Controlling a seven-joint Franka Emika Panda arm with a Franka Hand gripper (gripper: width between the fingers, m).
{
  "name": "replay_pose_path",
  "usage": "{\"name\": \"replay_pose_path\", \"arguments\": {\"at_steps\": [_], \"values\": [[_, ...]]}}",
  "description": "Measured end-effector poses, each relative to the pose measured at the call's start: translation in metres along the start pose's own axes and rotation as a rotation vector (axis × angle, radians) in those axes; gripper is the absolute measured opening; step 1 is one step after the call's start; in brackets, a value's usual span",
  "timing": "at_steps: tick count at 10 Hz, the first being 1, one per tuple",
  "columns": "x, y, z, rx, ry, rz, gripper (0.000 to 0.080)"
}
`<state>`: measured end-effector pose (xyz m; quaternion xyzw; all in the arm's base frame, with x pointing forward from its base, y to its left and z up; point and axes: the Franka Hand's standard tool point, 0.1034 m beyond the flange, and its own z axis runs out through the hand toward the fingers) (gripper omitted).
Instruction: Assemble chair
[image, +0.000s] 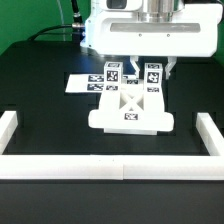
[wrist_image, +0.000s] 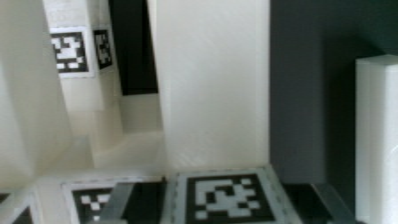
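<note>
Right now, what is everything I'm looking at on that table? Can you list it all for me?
Chair assembly: one, white with black-and-white tags, X-braced part on a flat slab, middle of the table; seen close up in the wrist view.
Marker board: one, flat white with tags, behind the chair toward the exterior view's left.
Border rails: white, along the table's front and both sides.
Table: one, black surface.
Robot arm: one, white, above the chair.
Gripper: one, reaching down at the chair's upright tagged parts; whether it is clamped cannot be told.
</note>
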<state>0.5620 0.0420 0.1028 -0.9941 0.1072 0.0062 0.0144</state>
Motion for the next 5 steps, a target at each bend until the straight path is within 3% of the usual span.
{"name": "replay_pose_path", "arguments": {"at_steps": [2, 3, 4, 5], "values": [[0.0000, 0.0001, 0.0001, 0.000, 0.000, 0.001, 0.0284], [0.0000, 0.0001, 0.0001, 0.000, 0.000, 0.001, 0.0360], [0.0000, 0.0001, 0.0001, 0.000, 0.000, 0.001, 0.0543], [0.0000, 0.0001, 0.0001, 0.000, 0.000, 0.001, 0.0543]]}}
